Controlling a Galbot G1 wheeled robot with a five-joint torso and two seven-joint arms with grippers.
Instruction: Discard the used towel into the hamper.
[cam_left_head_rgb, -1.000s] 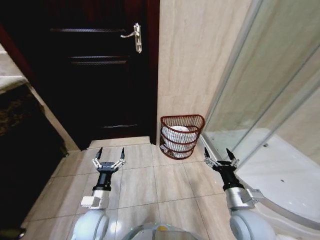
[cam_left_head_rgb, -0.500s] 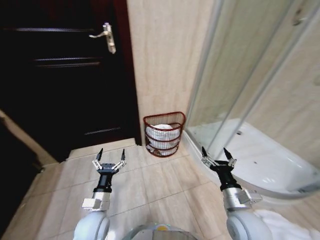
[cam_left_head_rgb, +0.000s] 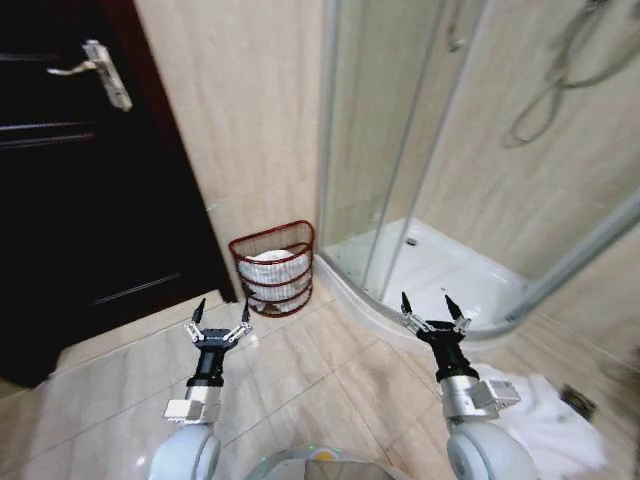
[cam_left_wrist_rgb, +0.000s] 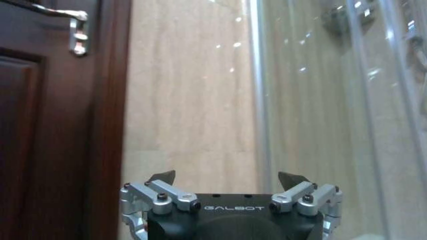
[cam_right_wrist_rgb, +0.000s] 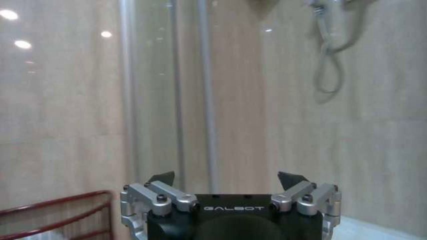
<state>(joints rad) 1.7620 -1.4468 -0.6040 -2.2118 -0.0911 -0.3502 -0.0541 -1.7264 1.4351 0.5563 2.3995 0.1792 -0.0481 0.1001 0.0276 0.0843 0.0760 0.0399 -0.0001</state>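
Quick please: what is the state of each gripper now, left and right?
Left gripper: open, holding nothing.
Right gripper: open, holding nothing.

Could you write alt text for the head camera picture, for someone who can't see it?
A robot's two grippers, left and right, are held out over a tiled bathroom floor, fingers open and empty. The hamper, holding white cloth, stands against the wall between a dark door and a glass shower; a white towel lies by the right arm.

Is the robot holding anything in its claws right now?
No. The left gripper and the right gripper are both open and empty, held out above the floor.
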